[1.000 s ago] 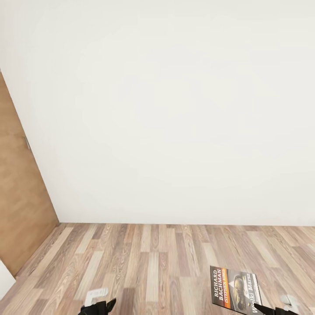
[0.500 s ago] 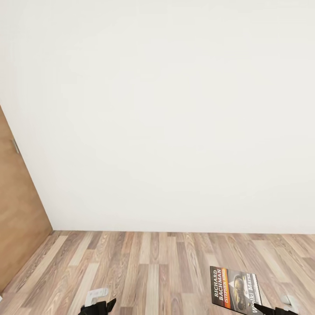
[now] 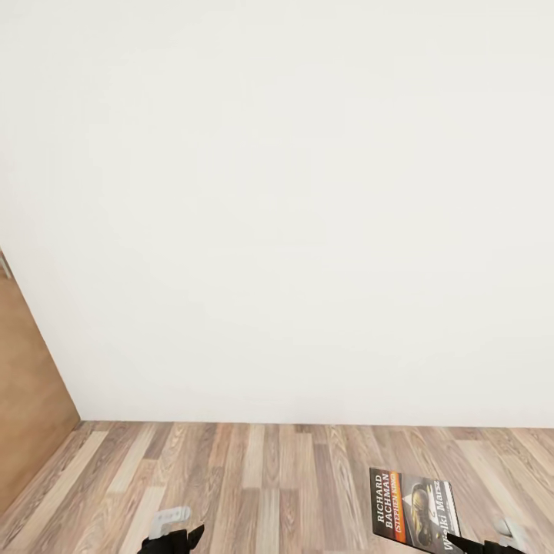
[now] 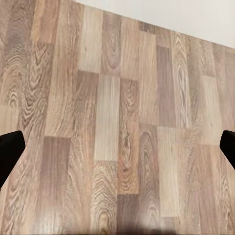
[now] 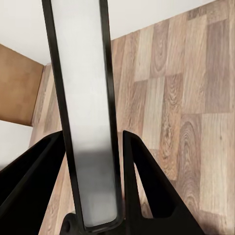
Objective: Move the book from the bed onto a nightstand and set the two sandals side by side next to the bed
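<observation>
The book, black and orange with white lettering and a face picture, hangs above the wood floor at the head view's lower right. My right gripper is shut on its lower corner. In the right wrist view the book shows edge-on as a pale strip between the two black fingers. My left gripper sits at the bottom left of the head view. In the left wrist view its black fingertips stand far apart over bare planks, holding nothing. The bed, nightstand and sandals are out of view.
A plain white wall faces me, meeting the brown wood-plank floor close ahead. A brown wooden door or panel stands at the left edge.
The whole head view has shifted: the wooden panel slid toward the left edge and the floor line dropped lower. The book and both grippers keep their places in the picture.
</observation>
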Motion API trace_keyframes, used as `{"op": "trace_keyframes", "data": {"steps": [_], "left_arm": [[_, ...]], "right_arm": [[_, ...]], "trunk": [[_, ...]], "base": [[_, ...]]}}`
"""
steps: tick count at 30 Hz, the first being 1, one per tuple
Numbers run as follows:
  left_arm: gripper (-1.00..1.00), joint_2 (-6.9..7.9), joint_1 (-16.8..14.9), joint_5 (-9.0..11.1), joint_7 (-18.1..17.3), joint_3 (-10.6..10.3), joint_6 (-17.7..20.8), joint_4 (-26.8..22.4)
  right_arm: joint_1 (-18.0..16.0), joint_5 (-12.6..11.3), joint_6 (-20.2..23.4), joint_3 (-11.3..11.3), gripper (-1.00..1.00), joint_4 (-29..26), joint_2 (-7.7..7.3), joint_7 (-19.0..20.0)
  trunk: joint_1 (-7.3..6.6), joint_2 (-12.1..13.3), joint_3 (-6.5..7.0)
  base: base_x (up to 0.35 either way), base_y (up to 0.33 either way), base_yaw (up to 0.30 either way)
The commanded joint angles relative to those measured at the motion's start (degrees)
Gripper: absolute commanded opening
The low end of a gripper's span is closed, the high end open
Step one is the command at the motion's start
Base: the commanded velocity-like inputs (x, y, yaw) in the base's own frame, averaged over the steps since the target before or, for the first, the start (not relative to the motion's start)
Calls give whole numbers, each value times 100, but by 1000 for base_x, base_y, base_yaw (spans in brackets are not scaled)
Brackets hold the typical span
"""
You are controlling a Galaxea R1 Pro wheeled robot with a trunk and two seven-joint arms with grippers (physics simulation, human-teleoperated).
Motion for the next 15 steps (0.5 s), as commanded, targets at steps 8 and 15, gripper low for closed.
{"op": "trace_keyframes", "data": {"steps": [8,15], "left_arm": [[100,2,-2,38,-32,11,-3,9],[100,2,-2,38,-35,9,-3,11]], "right_arm": [[-3,-52,6,10,-100,0,2,14],[-3,-52,6,10,-100,0,-2,14]], "trunk": [[5,-4,-2],[5,-4,-2]], "base": [[333,0,0],[333,0,0]]}}
